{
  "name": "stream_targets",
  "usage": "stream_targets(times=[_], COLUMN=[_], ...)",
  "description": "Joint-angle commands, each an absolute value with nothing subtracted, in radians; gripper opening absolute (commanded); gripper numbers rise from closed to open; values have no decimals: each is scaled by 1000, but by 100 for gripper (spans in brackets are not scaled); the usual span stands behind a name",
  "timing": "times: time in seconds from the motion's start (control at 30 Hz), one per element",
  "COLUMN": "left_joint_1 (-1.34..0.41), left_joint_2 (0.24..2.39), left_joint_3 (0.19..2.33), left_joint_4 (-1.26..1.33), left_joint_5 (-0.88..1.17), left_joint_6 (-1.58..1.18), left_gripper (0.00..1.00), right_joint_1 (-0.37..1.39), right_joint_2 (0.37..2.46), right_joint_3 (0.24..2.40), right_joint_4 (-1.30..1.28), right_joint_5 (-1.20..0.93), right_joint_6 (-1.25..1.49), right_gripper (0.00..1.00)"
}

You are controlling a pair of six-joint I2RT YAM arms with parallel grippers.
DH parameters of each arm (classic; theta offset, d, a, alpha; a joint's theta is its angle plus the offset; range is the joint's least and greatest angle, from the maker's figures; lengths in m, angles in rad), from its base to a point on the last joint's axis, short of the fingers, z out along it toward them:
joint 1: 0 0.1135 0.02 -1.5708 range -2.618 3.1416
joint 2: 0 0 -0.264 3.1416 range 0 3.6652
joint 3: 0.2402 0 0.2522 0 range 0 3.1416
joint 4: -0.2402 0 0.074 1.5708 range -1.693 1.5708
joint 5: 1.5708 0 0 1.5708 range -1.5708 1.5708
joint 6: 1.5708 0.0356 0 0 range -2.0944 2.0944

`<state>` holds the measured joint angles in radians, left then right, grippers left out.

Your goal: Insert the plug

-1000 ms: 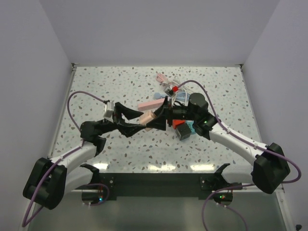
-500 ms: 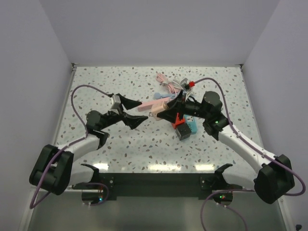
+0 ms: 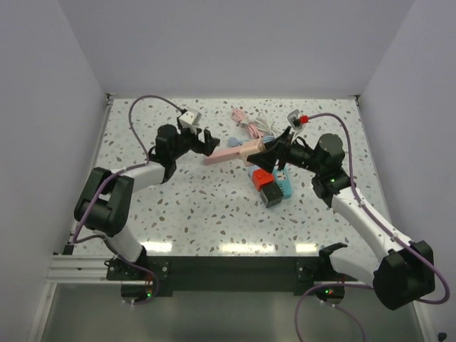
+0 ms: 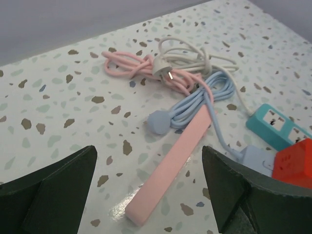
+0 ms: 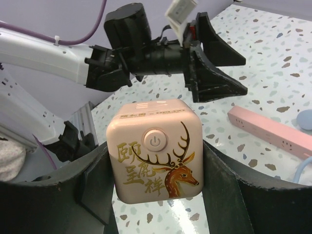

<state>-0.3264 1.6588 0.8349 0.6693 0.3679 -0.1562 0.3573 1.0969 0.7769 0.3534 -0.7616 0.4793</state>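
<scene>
Across the speckled terrazzo table (image 3: 142,206) nothing is mated yet; by my reading the whole insertion is left to do.

- Left pincer (image 3: 211,142): jaws spread wide, empty, hovering over the left end of the long pink plastic power strip (image 4: 170,170).
- Strip: flat, mid-table, long axis left-right, left end slightly nearer.
- Right pincer (image 3: 274,148): clamped on a pale pink plastic cube adapter with a stag print (image 5: 155,151). It is held off the table near the strip's right end, button face toward its wrist camera.
- Candidate: round pale-blue plug (image 4: 158,122), loose on the table, just beside the strip's far edge. Its flat face points left, axis roughly left-right, and the coiled blue cable (image 4: 204,97) trails right.
- White plug (image 4: 163,73) rests farther back on the pink cable bundle (image 4: 126,66).
- Cannot tell which plug is meant.
- Remaining: grasp, align, push home.
</scene>
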Motion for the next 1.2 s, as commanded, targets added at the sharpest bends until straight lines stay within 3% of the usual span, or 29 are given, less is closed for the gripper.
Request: stream_targets(times=[0.0,0.37,0.8,1.17], left_joint_1=[-345,-356,-356,-359], left_joint_2=[1733,1877,1899,1977], left_joint_3=[911,1025,989,1057], left_joint_4=[543,393,408,290], left_joint_5=[241,304,452,347], left_joint_6=[-66,-8,-11,-6], left_gripper=[94,94,94,88], right_joint_1=[341,314,311,311], right_joint_2=[1092,1092,1138,1155], right_joint_3=[770,735,730,735], right_joint_4=[423,489,526,532], right_joint_5=[-804,-850,-871,-876], right_joint_6=[485,520,537,538], right_gripper=[0,0,0,0])
